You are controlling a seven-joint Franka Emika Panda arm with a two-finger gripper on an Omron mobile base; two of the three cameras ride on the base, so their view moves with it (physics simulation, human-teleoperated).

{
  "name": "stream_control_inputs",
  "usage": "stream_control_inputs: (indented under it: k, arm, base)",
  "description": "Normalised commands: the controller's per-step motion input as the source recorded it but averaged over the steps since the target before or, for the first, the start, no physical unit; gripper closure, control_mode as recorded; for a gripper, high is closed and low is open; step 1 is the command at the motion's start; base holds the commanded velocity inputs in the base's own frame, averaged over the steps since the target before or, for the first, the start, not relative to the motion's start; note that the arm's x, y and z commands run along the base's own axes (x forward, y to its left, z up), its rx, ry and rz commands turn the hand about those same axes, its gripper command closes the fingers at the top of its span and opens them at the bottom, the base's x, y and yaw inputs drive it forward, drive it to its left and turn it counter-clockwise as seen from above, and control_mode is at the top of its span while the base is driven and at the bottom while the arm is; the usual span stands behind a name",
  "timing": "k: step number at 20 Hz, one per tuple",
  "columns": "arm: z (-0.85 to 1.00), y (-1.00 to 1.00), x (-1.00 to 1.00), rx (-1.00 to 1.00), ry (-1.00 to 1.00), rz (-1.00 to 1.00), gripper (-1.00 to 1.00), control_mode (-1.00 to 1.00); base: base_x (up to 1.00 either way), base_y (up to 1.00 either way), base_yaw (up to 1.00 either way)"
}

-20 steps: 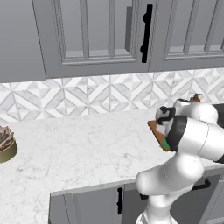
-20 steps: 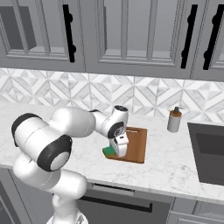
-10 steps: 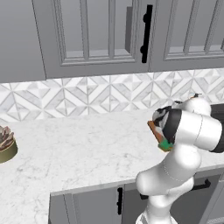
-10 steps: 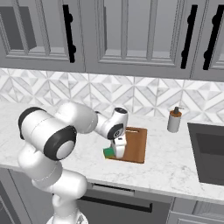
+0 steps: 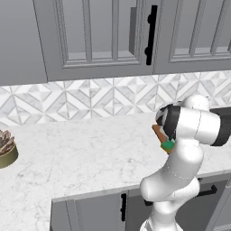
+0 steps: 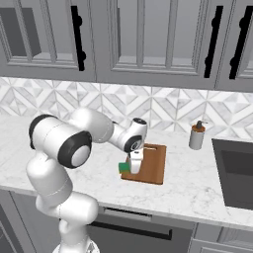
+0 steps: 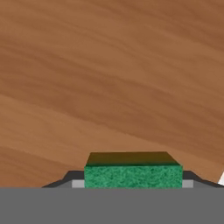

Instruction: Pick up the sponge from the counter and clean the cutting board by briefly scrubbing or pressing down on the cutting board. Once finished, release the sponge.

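1. we've got the gripper (image 6: 134, 170) clamped on the sponge (image 7: 133, 175), fingers either side.
2. sponge sits over the cutting board (image 6: 150, 165), near its left edge (wood straight ahead in hand view).
3. next: scrub along the board's left side toward its back edge.

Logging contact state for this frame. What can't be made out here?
- Claw fingertips: in the hand view the green-topped rectangular sponge partly covers them, but they show at both sides, gripping it.
- Sponge underside: whether it touches the reddish-brown wooden cutting board can't be told in any view.
- Board in the left base view: mostly behind the white arm.
- Potted succulent: cut by the left edge.
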Motion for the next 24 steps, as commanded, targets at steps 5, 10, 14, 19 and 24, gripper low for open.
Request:
stream_control_inputs:
  k: [5, 10, 14, 19, 24]
  arm:
    - [-0.13, 0.00, 0.52, 0.00, -0.01, -0.06, 1.00, -1.00]
    - [-0.06, 0.00, 0.58, 0.00, 0.00, 0.00, 1.00, -1.00]
    - [-0.03, 0.00, 0.64, 0.00, -0.01, 0.00, 1.00, -1.00]
    - [0.00, -0.04, 0.56, 0.00, 0.00, 0.00, 1.00, -1.00]
    - [0.00, -0.14, 0.46, 0.00, 0.00, 0.00, 1.00, -1.00]
  base:
    - [0.00, 0.00, 0.00]
    - [0.00, 0.00, 0.00]
    - [0.00, 0.00, 0.00]
    - [0.00, 0.00, 0.00]
    - [0.00, 0.00, 0.00]
